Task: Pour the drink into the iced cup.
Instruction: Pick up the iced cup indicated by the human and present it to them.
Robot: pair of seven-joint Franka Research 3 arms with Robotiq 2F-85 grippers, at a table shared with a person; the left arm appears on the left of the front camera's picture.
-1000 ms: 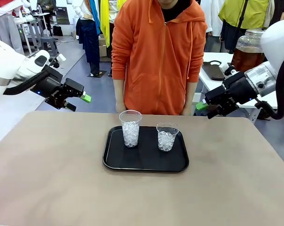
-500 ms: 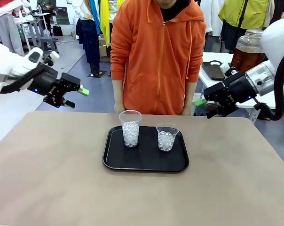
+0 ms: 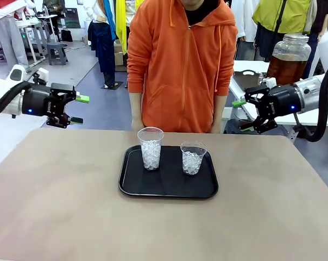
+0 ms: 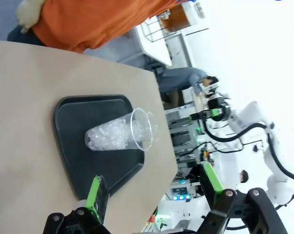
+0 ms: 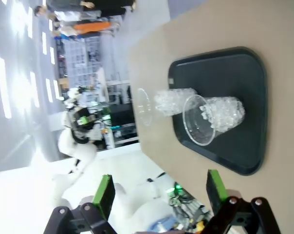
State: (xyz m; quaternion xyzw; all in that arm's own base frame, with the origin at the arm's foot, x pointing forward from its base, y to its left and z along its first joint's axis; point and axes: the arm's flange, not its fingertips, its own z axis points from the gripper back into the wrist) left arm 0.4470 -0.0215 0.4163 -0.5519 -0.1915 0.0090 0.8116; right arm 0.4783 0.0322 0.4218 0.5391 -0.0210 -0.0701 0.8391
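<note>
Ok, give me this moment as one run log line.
left gripper open, empty, in air | right gripper open, empty, in air | tall cup, short cup iced, upright on tray | pour not started

— The tray (image 3: 132, 186)?
— Black plastic, smooth, with a faint sheen. The taller cup (image 3: 151, 148) and the shorter cup (image 3: 193, 158) look like clear, glossy plastic.
— And the desk (image 3: 66, 206)?
— Matt tan, smooth. The person's hoodie (image 3: 175, 70) is soft orange cloth.

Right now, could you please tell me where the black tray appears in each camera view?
Front view: black tray in the middle of the table.
Left wrist view: centre-left, turned sideways.
Right wrist view: upper right, turned sideways.
Shared landmark: the ice-filled cups standing on it.
</note>
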